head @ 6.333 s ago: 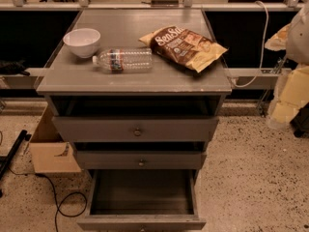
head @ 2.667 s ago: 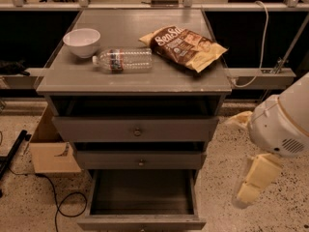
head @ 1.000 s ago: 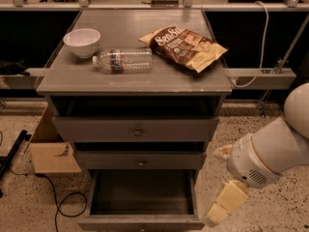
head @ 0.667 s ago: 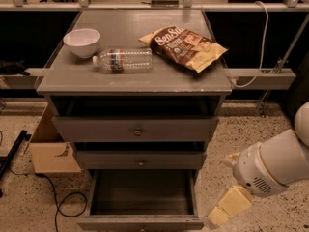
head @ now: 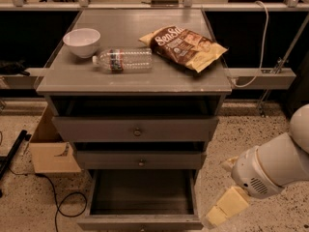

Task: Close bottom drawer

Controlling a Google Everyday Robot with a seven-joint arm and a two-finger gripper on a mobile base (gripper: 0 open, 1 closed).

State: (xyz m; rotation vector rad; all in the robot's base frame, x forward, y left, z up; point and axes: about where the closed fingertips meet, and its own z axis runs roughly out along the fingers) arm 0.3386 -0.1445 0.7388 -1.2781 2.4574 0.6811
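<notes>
Arm seen entering from the right edge, its white forearm angled down and left, low beside the cabinet's right side. The gripper (head: 223,208) is positioned near the floor, just right of the front corner of the bottom drawer (head: 140,222); nothing is held, and it is open. Bottom drawer found pulled well out, grey interior exposed, below the middle drawer (head: 140,161). Compared with moments earlier, the gripper has been lowered and brought left toward the drawer; the drawer's extension is unchanged.
</notes>
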